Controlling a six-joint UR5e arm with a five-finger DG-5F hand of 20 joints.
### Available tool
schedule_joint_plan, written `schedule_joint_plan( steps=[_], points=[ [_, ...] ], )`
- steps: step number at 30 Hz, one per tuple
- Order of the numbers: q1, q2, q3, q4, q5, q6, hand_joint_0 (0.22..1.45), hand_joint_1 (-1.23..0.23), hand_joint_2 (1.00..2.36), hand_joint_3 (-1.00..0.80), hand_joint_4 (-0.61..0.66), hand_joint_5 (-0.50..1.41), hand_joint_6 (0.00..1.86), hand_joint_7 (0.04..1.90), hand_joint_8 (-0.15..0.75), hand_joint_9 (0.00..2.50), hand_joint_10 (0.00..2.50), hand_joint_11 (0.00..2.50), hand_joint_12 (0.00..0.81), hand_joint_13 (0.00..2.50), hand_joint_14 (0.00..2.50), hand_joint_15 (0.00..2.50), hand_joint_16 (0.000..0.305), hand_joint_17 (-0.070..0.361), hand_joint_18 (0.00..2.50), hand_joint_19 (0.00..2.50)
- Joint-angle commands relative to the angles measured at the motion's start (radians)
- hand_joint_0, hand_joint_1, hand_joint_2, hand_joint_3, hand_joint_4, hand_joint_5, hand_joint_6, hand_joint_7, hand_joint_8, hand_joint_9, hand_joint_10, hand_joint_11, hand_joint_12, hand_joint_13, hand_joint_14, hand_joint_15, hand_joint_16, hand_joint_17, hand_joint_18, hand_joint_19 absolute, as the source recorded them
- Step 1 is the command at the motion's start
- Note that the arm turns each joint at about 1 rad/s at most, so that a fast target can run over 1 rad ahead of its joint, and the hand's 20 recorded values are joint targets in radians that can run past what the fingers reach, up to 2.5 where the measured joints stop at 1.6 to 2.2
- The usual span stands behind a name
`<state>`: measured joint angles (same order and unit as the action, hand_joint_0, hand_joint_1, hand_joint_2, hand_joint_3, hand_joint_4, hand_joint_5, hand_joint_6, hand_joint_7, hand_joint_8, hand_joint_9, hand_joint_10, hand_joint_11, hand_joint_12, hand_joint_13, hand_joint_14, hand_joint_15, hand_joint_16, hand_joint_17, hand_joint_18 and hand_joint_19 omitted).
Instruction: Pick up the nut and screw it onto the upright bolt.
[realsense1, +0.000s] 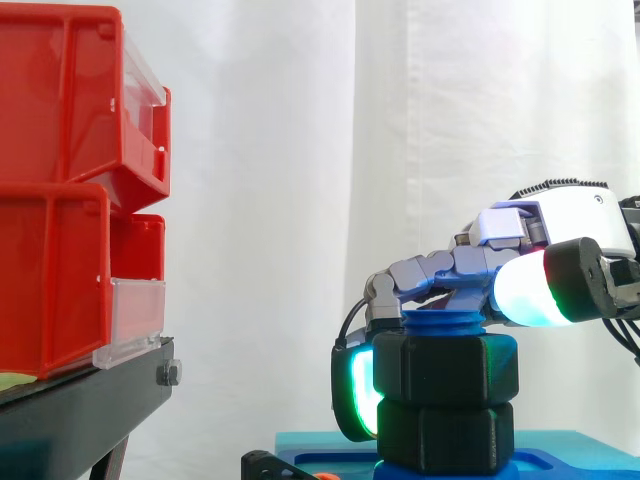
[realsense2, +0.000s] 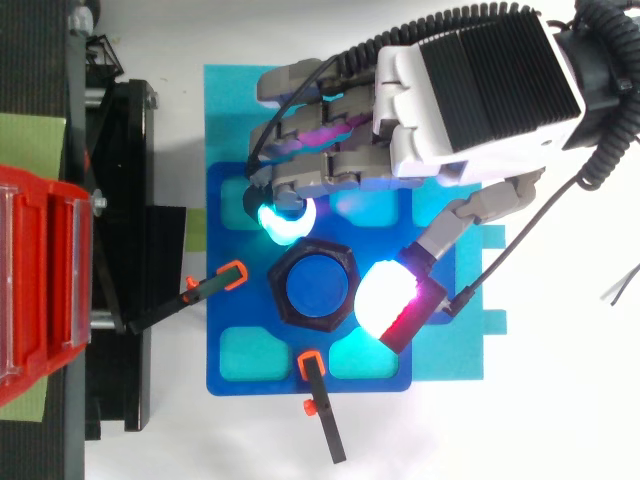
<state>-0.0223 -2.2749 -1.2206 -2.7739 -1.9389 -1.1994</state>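
You can see the nut (realsense1: 445, 368) sitting on the blue bolt (realsense2: 318, 288), right in the middle of the blue board (realsense2: 225, 375). Your hand (realsense2: 470, 90) reaches in over one corner of the board and curls down around the nut. A glowing fingertip (realsense2: 283, 222) presses one side but the thumb (realsense2: 385, 300) is raised above the nut, so the nut isn't pinched between them. I think your hand is held like that so you can turn the nut. The bolt's top pokes out just above the nut, so the nut looks started.

A clamp (realsense2: 215, 285) grips the board's edge by the red bins (realsense1: 60, 200), and a second clamp (realsense2: 318, 395) grips the next edge round, likely to stop the board sliding.

Under the nut is another black six-sided block (realsense1: 445, 435). You can't tell if it is a second nut or the bolt's foot. The bolt's thread shows above the nut, and the nut already sits down on that block.
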Motion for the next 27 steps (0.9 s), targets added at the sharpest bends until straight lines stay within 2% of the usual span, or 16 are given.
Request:
schedule_joint_plan(
  steps=[1, 6, 10, 13, 17, 22, 27],
  points=[
    [0.001, 0.0, 0.0, 0.0, 0.0, 0.0, 0.48, -0.21, 1.0, -0.5, 0.17, -0.03, 0.5, 1.36, 0.279, 0.88, 0.0, 0.0, 0.289, 0.53, 0.0, 0.01, 0.042, 0.095, 0.3, 0.0],
    [-0.001, 0.0, 0.0, 0.0, 0.0, 0.0, 0.48, -0.22, 1.0, -0.5, 0.21, -0.07, 0.5, 1.21, 0.27, 0.84, 0.0, 0.0, 0.294, 0.52, 0.0, 0.0, 0.043, 0.097, 0.3, 0.0],
    [-0.001, 0.0, 0.0, -0.003, 0.0, 0.0, 0.48, -0.23, 1.0, -0.5, 0.19, -0.19, 0.5, 0.91, 0.251, 0.59, 0.0, 0.0, 0.328, 0.34, 0.0, 0.0, 0.048, 0.108, 0.13, 0.0],
    [-0.001, 0.0, 0.0, -0.001, 0.0, 0.0, 0.48, -0.23, 1.0, -0.5, 0.14, -0.23, 0.5, 0.79, 0.24, 0.47, 0.0, 0.0, 0.343, 0.26, 0.0, 0.0, 0.049, 0.111, 0.06, 0.0],
    [-0.001, 0.0, 0.0, 0.0, 0.0, 0.0, 0.47, -0.21, 1.0, -0.5, 0.12, -0.25, 0.5, 0.7, 0.23, 0.39, 0.0, 0.0, 0.348, 0.2, 0.0, 0.0, 0.051, 0.116, 0.0, 0.0],
    [-0.004, 0.0, 0.004, 0.005, -0.002, 0.001, 0.46, -0.2, 1.0, -0.5, 0.12, -0.25, 0.5, 0.67, 0.23, 0.35, 0.0, 0.0, 0.353, 0.15, 0.0, 0.0, 0.053, 0.12, 0.0, 0.0],
    [-0.015, 0.002, 0.039, -0.003, -0.034, 0.001, 0.46, -0.2, 1.0, -0.5, 0.13, -0.25, 0.5, 0.67, 0.232, 0.34, 0.0, 0.0, 0.36, 0.12, 0.0, 0.0, 0.053, 0.12, 0.0, 0.0]
  ],
)
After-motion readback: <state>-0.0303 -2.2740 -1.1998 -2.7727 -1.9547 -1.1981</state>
